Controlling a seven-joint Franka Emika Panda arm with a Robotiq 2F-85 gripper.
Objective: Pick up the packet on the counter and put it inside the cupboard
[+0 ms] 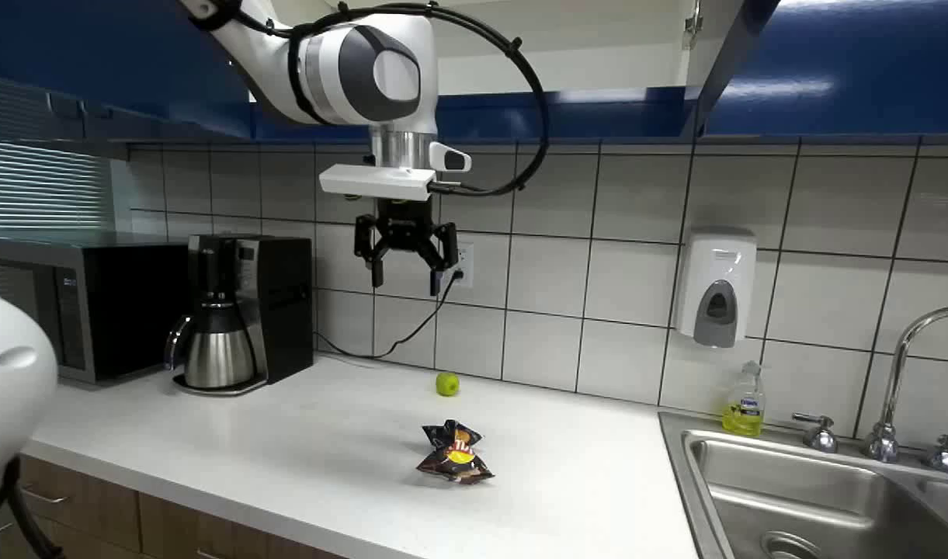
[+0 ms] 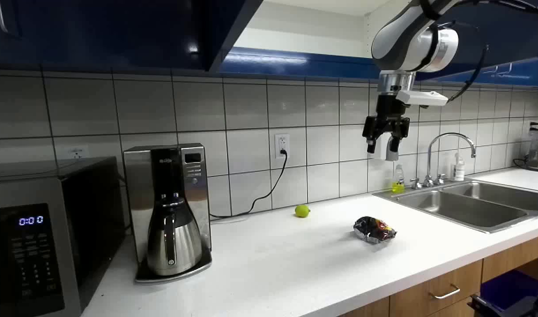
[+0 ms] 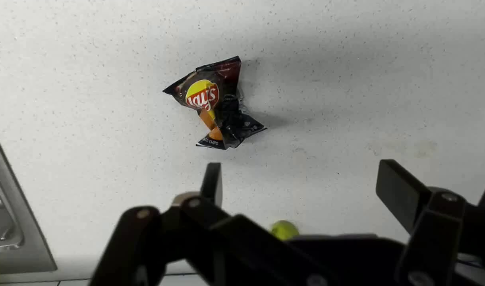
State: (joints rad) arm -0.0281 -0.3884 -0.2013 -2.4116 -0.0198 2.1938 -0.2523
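Your gripper hangs pointing down above the counter, its jaws spread wide. It grips nothing and touches nothing: in the wrist view you see bare counter between the fingers.

The packet, black with a Lay's logo, lies on the counter, lower than the gripper and well clear of it. In the wrist view it appears past the fingers, left of centre. Pinched at the waist, it has its long axis running roughly from the tiled wall toward the counter's front edge, slightly skewed. The broader end, logo up, points toward the front edge; the narrower end points toward the wall.

A green fruit rests on the wall side of the packet, near the wall. You see it whole in both exterior views; in the wrist view the gripper hides part of it.

Only the wrist view gives you the logo face-on. Only the exterior views take in the cupboard, standing open above the counter. In an exterior view silver foil shows low on the packet, and the clock on the microwave reads 0:00.
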